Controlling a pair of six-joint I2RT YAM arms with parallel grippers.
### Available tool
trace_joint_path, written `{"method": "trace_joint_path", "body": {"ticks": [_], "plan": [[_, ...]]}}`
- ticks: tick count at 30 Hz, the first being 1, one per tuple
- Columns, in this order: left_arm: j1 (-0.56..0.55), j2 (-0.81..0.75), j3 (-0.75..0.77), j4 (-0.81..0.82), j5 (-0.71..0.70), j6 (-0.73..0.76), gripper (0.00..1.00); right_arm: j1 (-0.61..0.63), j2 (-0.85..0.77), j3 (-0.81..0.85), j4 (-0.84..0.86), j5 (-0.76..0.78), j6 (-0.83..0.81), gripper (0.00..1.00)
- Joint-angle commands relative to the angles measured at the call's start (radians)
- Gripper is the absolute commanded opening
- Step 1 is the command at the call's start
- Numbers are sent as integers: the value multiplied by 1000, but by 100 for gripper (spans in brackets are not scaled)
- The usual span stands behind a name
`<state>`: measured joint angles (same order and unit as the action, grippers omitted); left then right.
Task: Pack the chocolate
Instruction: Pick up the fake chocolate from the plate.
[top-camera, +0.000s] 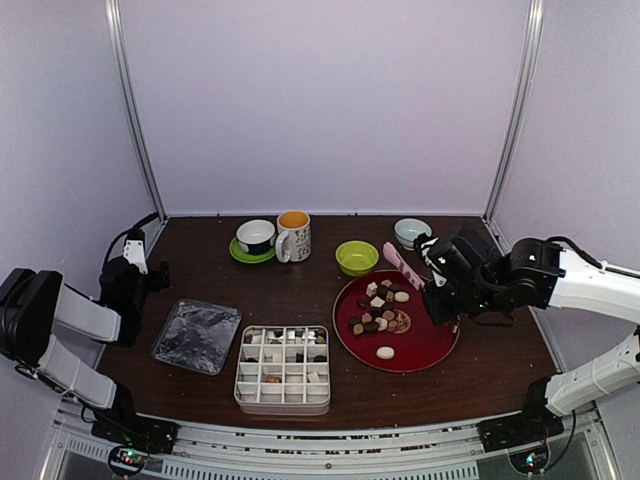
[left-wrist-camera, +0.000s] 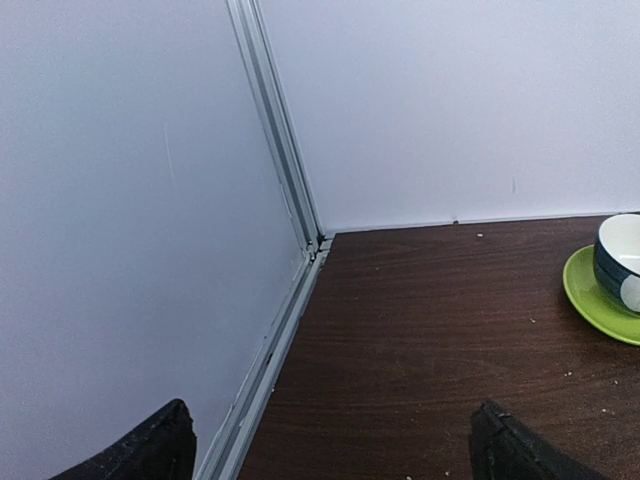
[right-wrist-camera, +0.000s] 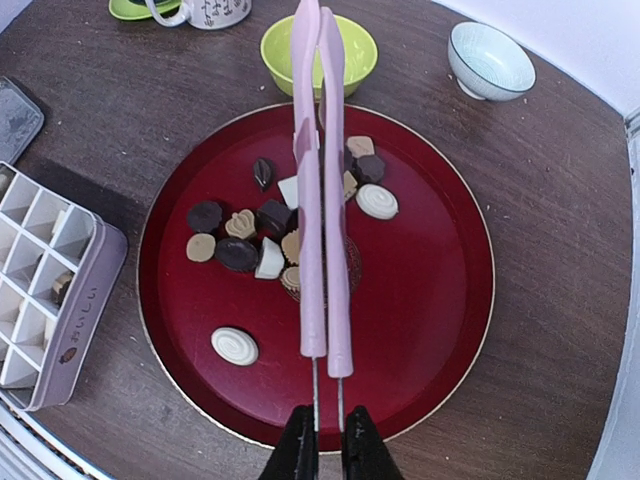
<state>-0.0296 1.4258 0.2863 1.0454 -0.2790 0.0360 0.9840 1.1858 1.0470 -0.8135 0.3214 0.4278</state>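
Now our right claw (right-wrist-camera: 326, 445) is clamped on the tongs (right-wrist-camera: 322, 200), whose pink arms lie nearly together above the plate (right-wrist-camera: 430, 300). Under them most of the chocolate (right-wrist-camera: 238, 254) sits clustered on the plate's far left part, and a few pieces lie in the box (right-wrist-camera: 40, 250) to the near left. Our left claw (left-wrist-camera: 335, 450) stands wide apart by the left edge of the table (left-wrist-camera: 420, 340).

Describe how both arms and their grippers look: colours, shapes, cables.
Both arms are built alike: white tubular links between bulky black joint housings. The left arm and right arm each carry a thin black cable looping along them. The left gripper and right gripper have black, tapering fingers. No markings are readable.
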Motion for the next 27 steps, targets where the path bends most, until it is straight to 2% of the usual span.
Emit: {"method": "trace_joint_path", "body": {"ticks": [1, 18, 27], "plan": [[8, 4, 15, 36, 7, 9, 98, -25, -42, -43, -30, 13, 34, 4], [7, 5, 15, 37, 7, 10, 98, -83, -20, -58, -22, -53, -33, 4], [7, 5, 15, 37, 8, 10, 98, -149, 73, -58, -23, -149, -43, 6]]}}
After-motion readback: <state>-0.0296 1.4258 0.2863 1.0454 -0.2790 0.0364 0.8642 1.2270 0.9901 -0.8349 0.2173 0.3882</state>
